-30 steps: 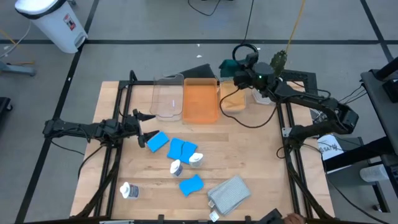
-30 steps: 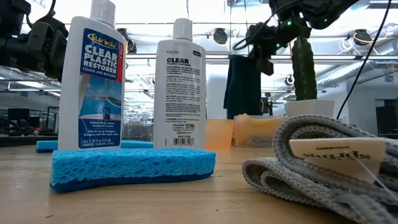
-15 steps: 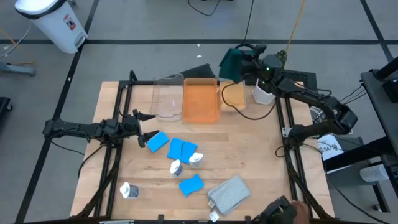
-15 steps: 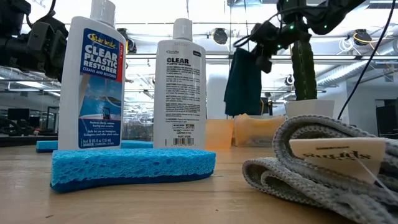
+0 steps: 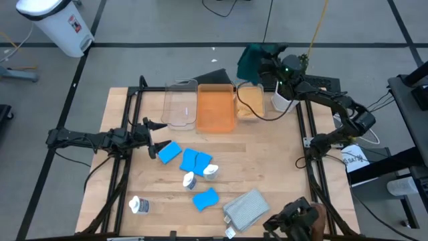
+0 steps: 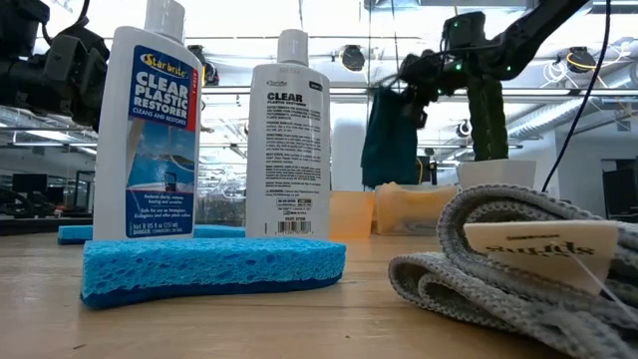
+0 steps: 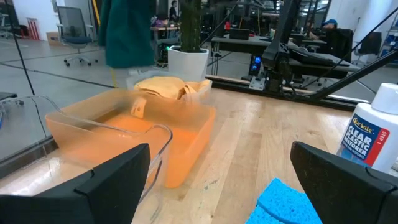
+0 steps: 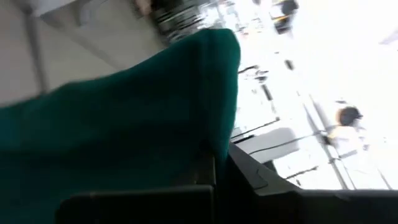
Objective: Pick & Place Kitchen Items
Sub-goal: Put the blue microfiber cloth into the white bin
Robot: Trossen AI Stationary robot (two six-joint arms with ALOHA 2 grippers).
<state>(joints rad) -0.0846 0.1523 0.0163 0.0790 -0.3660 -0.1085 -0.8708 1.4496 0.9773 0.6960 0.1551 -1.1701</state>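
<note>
Right claw (image 5: 266,61) clamped on the dark green cloth (image 5: 252,60), raised high beyond the far edge of the worktop (image 5: 267,161) at about one o'clock. Hanging limp and long in the low view (image 6: 387,135), soft and matte, pinched at one top corner so the rest drapes free, probably for carrying clear of the bins.

Below it, at twelve to one o'clock: an orange bin (image 5: 215,107), translucent and boxy, beside a clear bin (image 5: 180,104) with thin glassy walls. Just beside the orange bin, a crumpled orange cloth (image 5: 251,102), and a white pot (image 5: 283,100) with a cactus.

Left claw (image 5: 155,136) at nine o'clock, low over the worktop, fingers spread apart and gripping nothing, aimed at the nearest blue sponge (image 5: 169,152), likely waiting.

Spread from centre to six o'clock: more porous blue sponges (image 5: 205,198), small white bottles (image 5: 139,205), smooth plastic with printed labels, all three upright. Grey cloth (image 5: 246,206) folded thick at five o'clock, ribbed knit, paper tag attached.
</note>
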